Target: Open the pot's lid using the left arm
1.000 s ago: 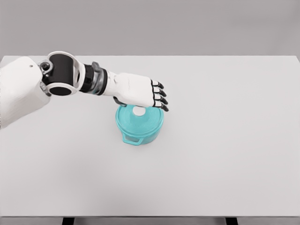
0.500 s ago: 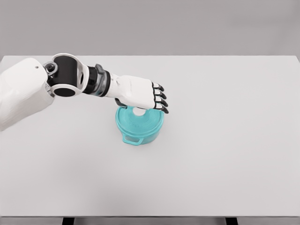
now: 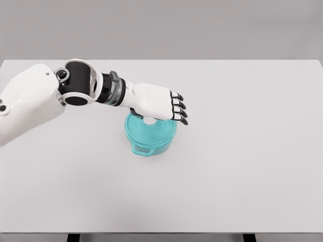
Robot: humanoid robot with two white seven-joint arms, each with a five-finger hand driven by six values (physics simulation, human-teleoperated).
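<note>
A teal pot (image 3: 150,136) stood on the white table (image 3: 242,151), a little left of the picture's centre, with its matching lid (image 3: 151,132) still seated on the rim. One loop handle (image 3: 142,149) stuck out from the pot's wall at about seven o'clock. A small white knob (image 3: 150,121) rose from the lid toward its twelve o'clock side, only partly in view below the palm. The left arm (image 3: 30,101) entered from nine o'clock of the frame and reached across to the pot, its black-and-white wrist joint (image 3: 81,83) lying at about ten o'clock from the pot. The left hand (image 3: 156,102) hovered palm-down over the far part of the lid, covering its edge at twelve o'clock. The fingers (image 3: 177,108), dark at the tips, were held side by side and nearly straight, pointing out past the lid's rim in a direction between three and four o'clock and gripping nothing. A dark part of the thumb showed under the palm just beside the knob, at its ten o'clock; whether it touched the knob could not be told. The hand looked relaxed and unclenched above the lid.
</note>
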